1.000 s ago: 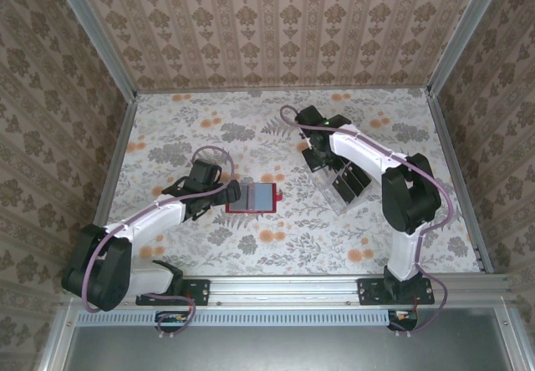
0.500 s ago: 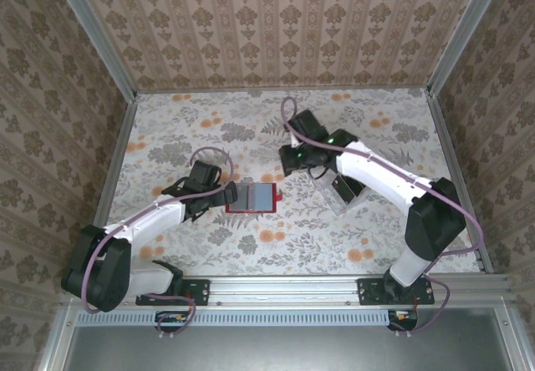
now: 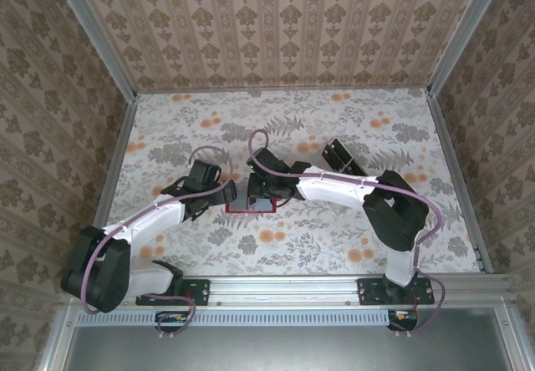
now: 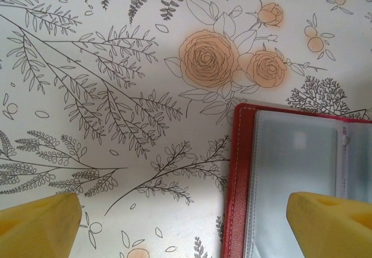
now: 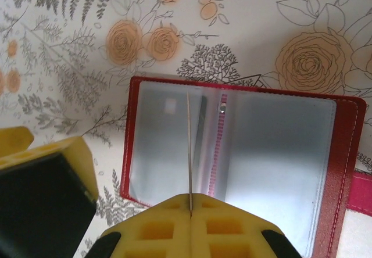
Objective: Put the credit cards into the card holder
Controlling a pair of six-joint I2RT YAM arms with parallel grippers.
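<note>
The red card holder (image 5: pixel 346 153) lies open on the floral table, its clear pockets facing up. My right gripper (image 5: pixel 190 199) hovers over it, shut on one credit card (image 5: pixel 189 147), seen edge-on as a thin line pointing down at the left pocket beside the spine. In the top view the right gripper (image 3: pixel 253 195) covers only the upper right part of the card holder (image 3: pixel 242 210). My left gripper (image 4: pixel 183 211) is open and straddles the card holder's (image 4: pixel 238 176) left edge, with one yellow fingertip (image 4: pixel 328 223) over the clear pocket and the other on the table side. The left gripper (image 3: pixel 229 194) sits just left of the right one.
Black cards standing in a clear tray (image 3: pixel 338 153) show behind the right forearm, at the back right. Patterned walls close the table on three sides. The left gripper's yellow finger (image 5: pixel 49 165) is close to the left of the card holder.
My right arm has swung left from the tray to above the card holder, carrying a card. The left arm and the card holder have stayed in place.
</note>
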